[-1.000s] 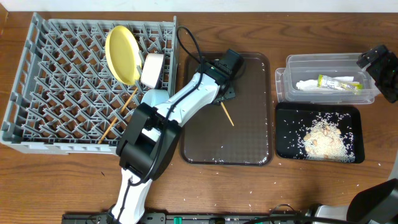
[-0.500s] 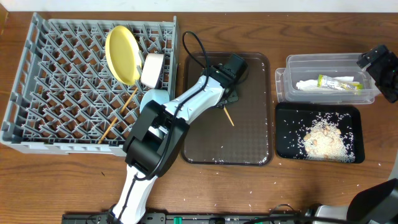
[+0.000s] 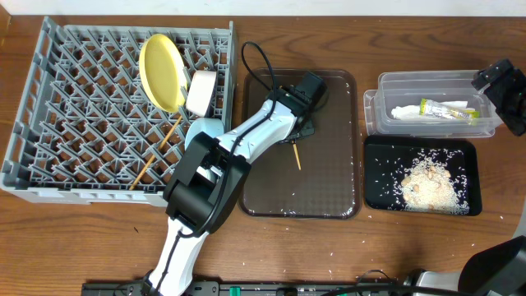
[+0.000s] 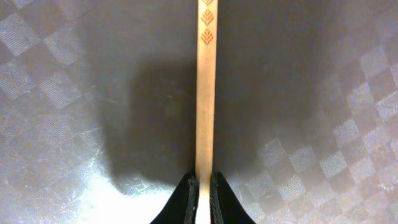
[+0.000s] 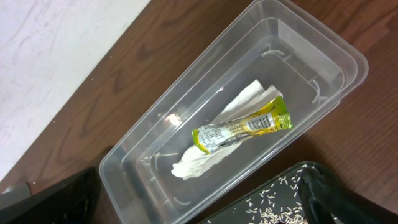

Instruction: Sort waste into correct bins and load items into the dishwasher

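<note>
My left gripper point(image 3: 294, 136) is over the brown serving tray point(image 3: 329, 193), shut on a wooden chopstick point(image 3: 296, 155); the left wrist view shows the stick point(image 4: 205, 93) pinched between the fingertips point(image 4: 204, 186) above the tray. The other chopstick point(image 3: 156, 153) lies in the grey dish rack point(image 3: 49, 115) with the yellow plate point(image 3: 161, 71), the white bowl point(image 3: 200, 92) and the light blue bowl point(image 3: 202, 129). My right gripper point(image 5: 199, 211) is open and empty above the clear tub point(image 5: 149, 155), which holds the napkin point(image 5: 205, 155) and green-and-yellow wrapper point(image 5: 242, 127). Rice scraps point(image 3: 427, 182) lie in the black tray point(image 3: 378, 197).
Loose rice grains are scattered on the wooden table round the black tray and along the brown tray's front edge. The left arm's cable point(image 3: 255, 62) loops over the gap between rack and brown tray. The small cup is out of view.
The left gripper has shut on and turned the chopstick on the brown tray; its free end shifted slightly to point more straight toward the front. The right arm has not moved.
</note>
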### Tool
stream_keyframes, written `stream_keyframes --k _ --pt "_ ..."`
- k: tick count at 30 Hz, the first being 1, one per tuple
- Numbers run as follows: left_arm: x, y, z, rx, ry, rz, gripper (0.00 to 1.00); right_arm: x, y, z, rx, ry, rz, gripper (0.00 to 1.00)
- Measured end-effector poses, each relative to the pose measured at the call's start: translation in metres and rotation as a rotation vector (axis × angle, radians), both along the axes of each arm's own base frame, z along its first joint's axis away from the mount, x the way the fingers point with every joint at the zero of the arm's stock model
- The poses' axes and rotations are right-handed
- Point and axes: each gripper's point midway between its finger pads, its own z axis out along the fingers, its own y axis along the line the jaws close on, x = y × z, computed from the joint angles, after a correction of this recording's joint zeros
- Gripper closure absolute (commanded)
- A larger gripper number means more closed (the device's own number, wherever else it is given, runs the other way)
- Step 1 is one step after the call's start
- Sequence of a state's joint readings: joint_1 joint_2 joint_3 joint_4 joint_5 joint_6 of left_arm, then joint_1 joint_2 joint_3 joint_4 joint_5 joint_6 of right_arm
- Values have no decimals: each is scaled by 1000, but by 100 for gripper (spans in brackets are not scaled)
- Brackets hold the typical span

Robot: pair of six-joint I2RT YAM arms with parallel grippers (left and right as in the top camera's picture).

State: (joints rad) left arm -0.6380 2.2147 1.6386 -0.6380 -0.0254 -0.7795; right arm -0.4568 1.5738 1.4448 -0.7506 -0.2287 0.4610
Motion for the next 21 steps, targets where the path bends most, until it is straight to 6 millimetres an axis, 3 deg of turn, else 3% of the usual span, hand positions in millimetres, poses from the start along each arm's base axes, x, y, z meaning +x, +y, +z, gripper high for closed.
stream_keyframes --k 6,9,13,15,16,18,21 --pt "-9 -4 4 -2 31 -139 92 0 0 0 0 0 0 1" --pt "-17 1 23 7 37 -225 93 0 0 0 0 0 1 1" --pt "-19 19 89 13 -50 -301 93 0 0 0 0 0 0 1" --pt "-19 39 134 36 -126 -314 92 0 0 0 0 0 0 1" --pt "-20 54 163 55 -184 -313 93 0 0 0 0 0 0 1" --pt "-22 83 201 121 -254 -305 93 0 0 0 0 0 0 1" --pt "-34 132 227 270 -275 -269 92 0 0 0 0 0 0 1"
